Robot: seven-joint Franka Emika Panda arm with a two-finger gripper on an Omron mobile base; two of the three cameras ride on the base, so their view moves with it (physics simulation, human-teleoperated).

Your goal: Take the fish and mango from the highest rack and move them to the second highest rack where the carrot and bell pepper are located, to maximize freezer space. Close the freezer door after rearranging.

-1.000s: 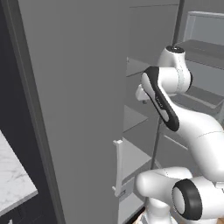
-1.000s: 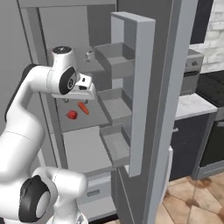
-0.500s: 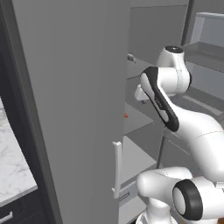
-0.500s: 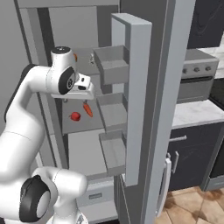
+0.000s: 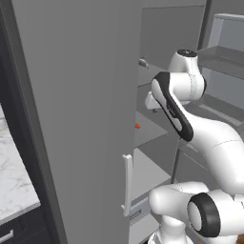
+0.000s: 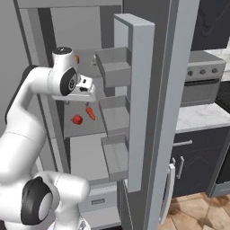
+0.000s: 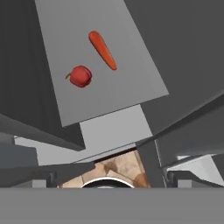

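In the left base view, the freezer door [image 5: 76,109] is seen from outside, with its pale handle [image 5: 127,185] low down. Much of the inside is hidden by this door. A small orange bit [image 5: 137,126], likely the carrot, can be seen past the door's edge on a grey shelf. The white arm [image 5: 190,119] is bent up toward the shelves, which suits a reach to the top rack.

In the right base view, the freezer is open and the door bins [image 6: 114,112] are turned toward the camera. The end effector [image 6: 90,92] is held just in front of the shelves, above the second highest rack [image 6: 81,128]. On that rack lie a red bell pepper [image 6: 77,119] and the carrot [image 6: 90,112], near each other but apart. Room is left beside them for more food. On the highest rack [image 6: 85,57], a small orange thing [image 6: 77,59] and a pale thing [image 6: 95,60] can be made out; these are likely the mango and the fish, but they are too small to tell apart surely.

In the hand view, the second highest rack [image 7: 131,87] is looked down on. The bell pepper [image 7: 80,76] and carrot [image 7: 103,50] lie on it, untouched. The end effector's fingers are spread wide and nothing is held. Nothing looks moved yet, so the top rack must be reached first.
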